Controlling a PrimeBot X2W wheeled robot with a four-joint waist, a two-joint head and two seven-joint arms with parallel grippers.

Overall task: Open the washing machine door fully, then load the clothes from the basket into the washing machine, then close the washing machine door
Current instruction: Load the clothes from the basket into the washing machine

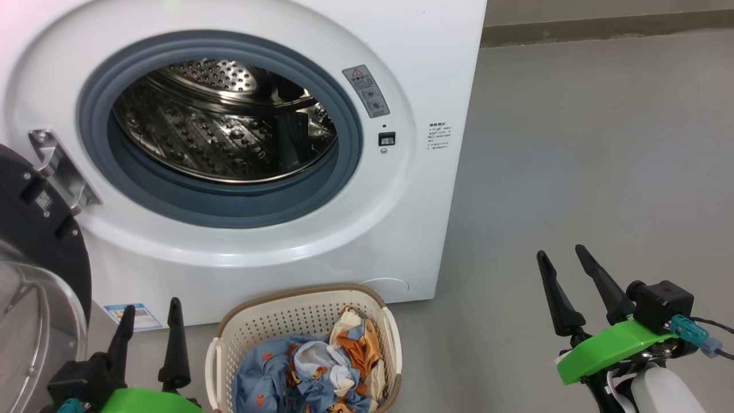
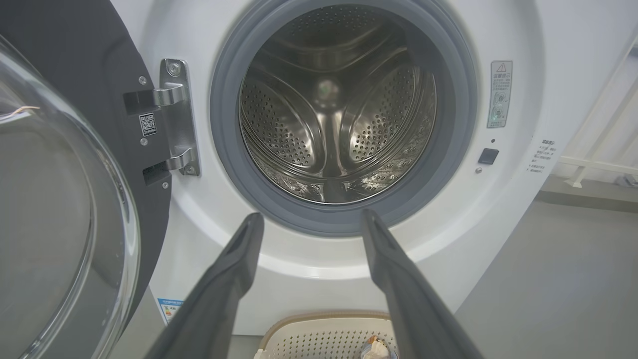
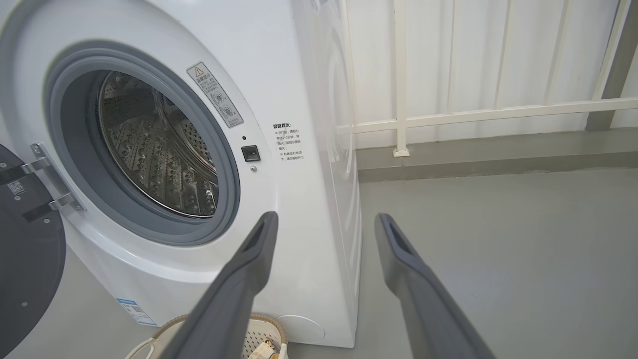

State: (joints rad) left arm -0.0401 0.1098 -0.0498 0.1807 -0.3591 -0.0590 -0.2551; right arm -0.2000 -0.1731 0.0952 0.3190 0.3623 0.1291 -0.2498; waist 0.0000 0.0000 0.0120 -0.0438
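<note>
Left gripper (image 1: 150, 307) and right gripper (image 1: 561, 252) hang empty, jaws wide. Washer (image 1: 401, 57) stands open, door (image 1: 34, 229) out to the left, basket (image 1: 298, 292) just below its mouth. Clothes (image 1: 309, 367) in it lie just right of the left gripper, well apart from the right: left's nearer.

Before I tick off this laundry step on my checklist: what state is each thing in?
washing machine door: swung open on its hinge.
drum: empty.
basket: upright on the floor, part full.
clothes: crumpled in the basket, not yet loaded.
left gripper: open, holding nothing.
right gripper: open, holding nothing.
</note>
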